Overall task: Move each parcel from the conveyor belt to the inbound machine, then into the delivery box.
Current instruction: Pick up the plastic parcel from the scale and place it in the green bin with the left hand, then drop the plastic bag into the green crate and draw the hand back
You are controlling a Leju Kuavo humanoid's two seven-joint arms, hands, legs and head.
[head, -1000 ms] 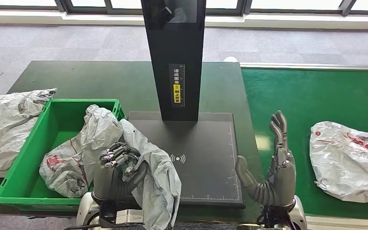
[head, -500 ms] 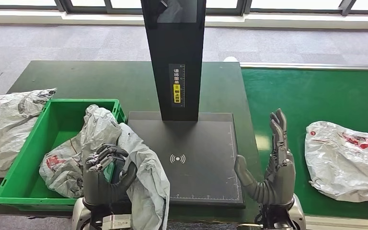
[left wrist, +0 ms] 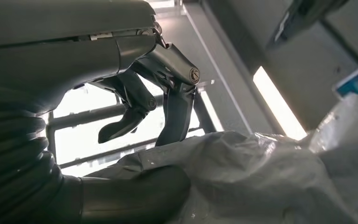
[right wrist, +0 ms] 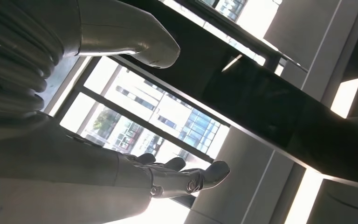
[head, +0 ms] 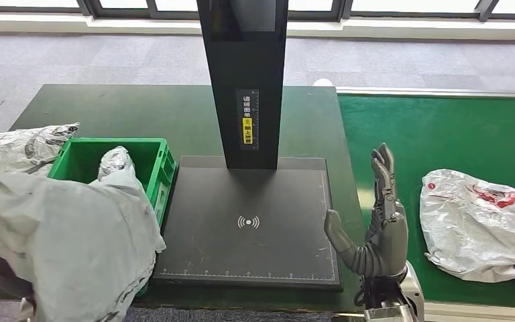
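Looking down from the head camera, you see a grey parcel (head: 60, 241) bulking large over the near left corner, draped across the front of the green box (head: 149, 159) and hiding most of it; a second grey bag (head: 115, 161) lies inside the box, and another wrapped parcel (head: 23, 146) rests on the dark table just left of the box; the left hand (left wrist: 135, 107) is covered by the grey parcel in this view, so you must turn to the left wrist camera, where the thumb lies against the crinkled plastic and the dark fingers curl above it; whether they actually clamp the parcel I cannot tell. The right hand (head: 379, 221) stands upright at the right edge of the black scanner plate (head: 255, 228), fingers straight and apart, thumb out, holding nothing; the right wrist camera confirms the spread fingers against bright windows. The scanner's black column (head: 245, 74) rises from the plate's far edge. A white parcel (head: 479, 225) with red print lies on the green belt (head: 442, 134), right of the right hand and apart from it.
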